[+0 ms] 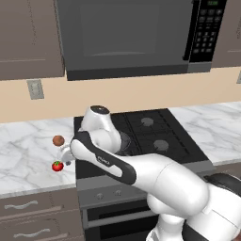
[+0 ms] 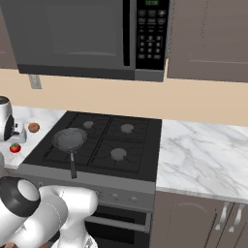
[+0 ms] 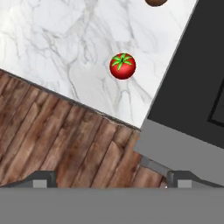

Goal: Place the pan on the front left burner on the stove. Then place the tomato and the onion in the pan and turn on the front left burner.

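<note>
Right base view – pan (image 2: pixel 69 138) on stove (image 2: pixel 126 150); hand view – pincer (image 3: pixel 111 178) wide, above tomato (image 3: pixel 122 66).

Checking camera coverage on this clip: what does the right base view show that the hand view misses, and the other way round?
Right base view alone: the pan sitting on the front left burner, the other three burner caps, the microwave above, and the counter to the right of the stove.

Hand view alone: the wooden floor below the counter edge, and the spread fingers at the bottom.

Both: the tomato and the onion lying apart on the marble, beside the stove.
</note>
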